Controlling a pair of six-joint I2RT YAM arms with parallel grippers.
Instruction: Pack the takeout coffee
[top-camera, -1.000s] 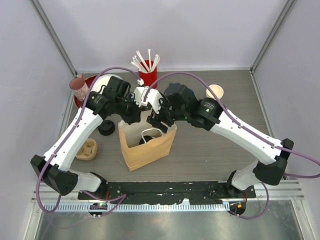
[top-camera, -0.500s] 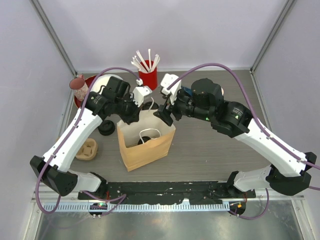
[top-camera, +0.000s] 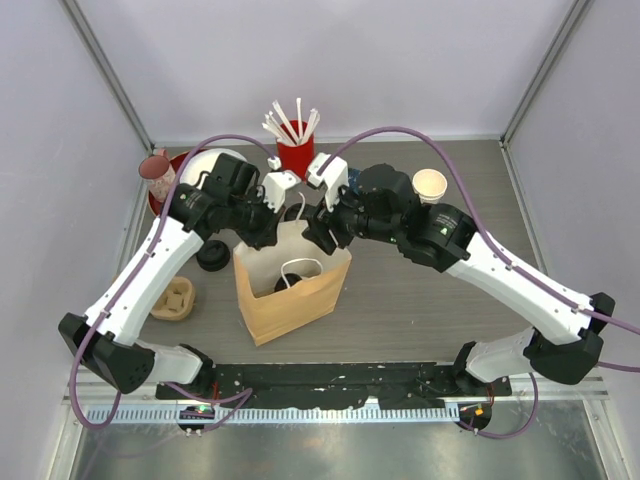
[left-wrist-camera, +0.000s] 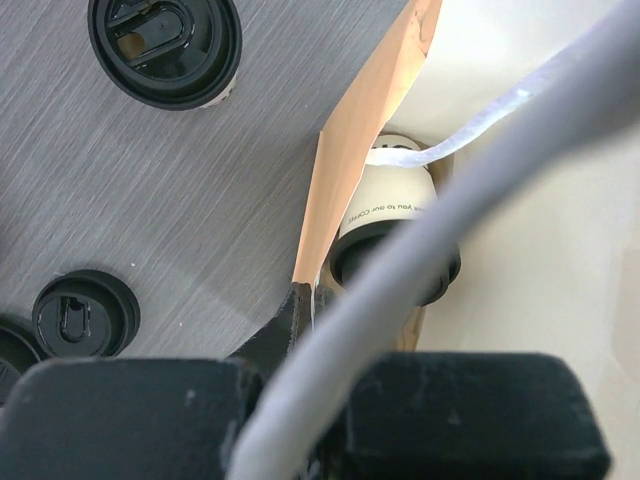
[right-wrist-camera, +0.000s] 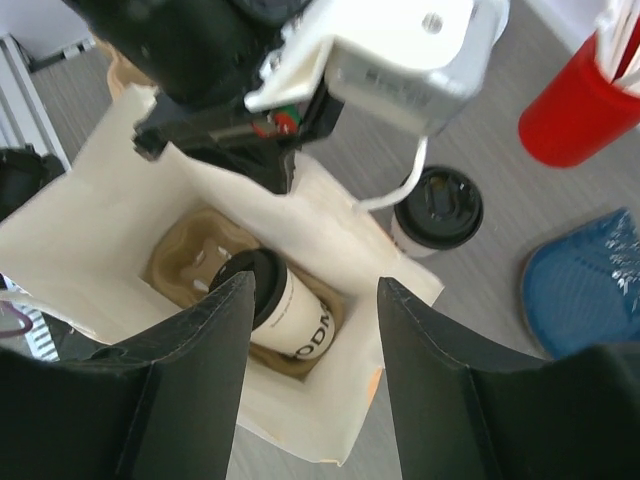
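Observation:
A brown paper bag (top-camera: 292, 300) stands open mid-table. Inside it, one takeout coffee cup (right-wrist-camera: 283, 312) with a black lid leans in a cardboard carrier (right-wrist-camera: 190, 255); the left wrist view also shows this cup (left-wrist-camera: 392, 215). A second lidded cup (right-wrist-camera: 437, 210) stands on the table just outside the bag, and shows from above (left-wrist-camera: 165, 45) in the left wrist view. My left gripper (left-wrist-camera: 311, 296) is shut on the bag's rim and holds it apart (top-camera: 272, 224). My right gripper (right-wrist-camera: 315, 285) hovers open above the bag's mouth (top-camera: 318, 228), with nothing between its fingers.
A red straw holder (top-camera: 295, 155) stands behind the bag, with a lidless paper cup (top-camera: 430, 184) to its right. A pink mug (top-camera: 158, 172) and red dish (top-camera: 185, 163) sit far left. Loose black lids (top-camera: 212, 257) and a spare carrier (top-camera: 177, 298) lie left of the bag.
My right gripper has risen out of the bag's mouth, swung back a little, and its jaws have narrowed somewhat. The cup stays in the bag. The left gripper keeps its hold.

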